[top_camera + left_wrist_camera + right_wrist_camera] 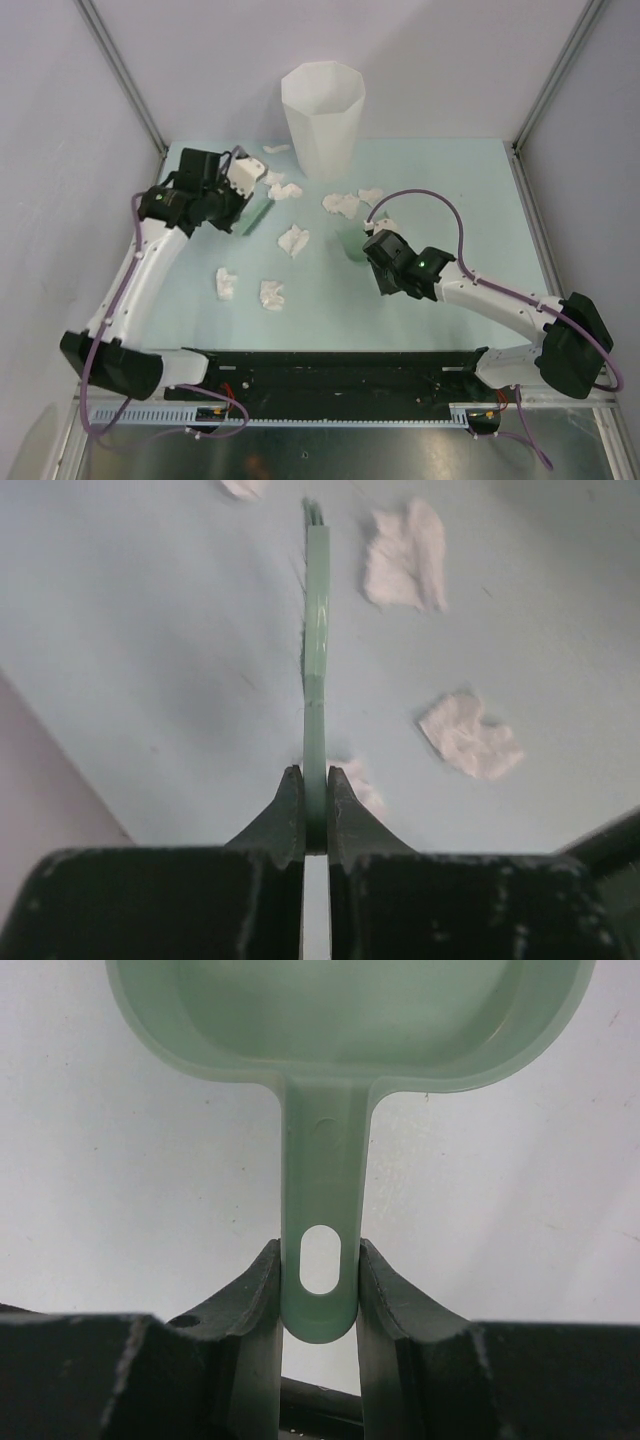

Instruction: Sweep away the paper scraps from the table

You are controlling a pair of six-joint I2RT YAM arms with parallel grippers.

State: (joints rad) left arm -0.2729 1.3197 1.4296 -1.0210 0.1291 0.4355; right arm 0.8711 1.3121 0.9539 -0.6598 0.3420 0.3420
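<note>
Several scraps [293, 240] left unswept on tabletop [450, 200]; green tool [317, 630] clamped by left gripper [314, 780], dustpan [325, 1140] by right gripper [318, 1250].

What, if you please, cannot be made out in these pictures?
Dustpan: right wrist view, front lip cut off by the top edge.
Green sweeping tool: left wrist view, seen edge-on, so its shape is unclear.
Paper scrap: left wrist view, partly hidden behind the left hand.
</note>
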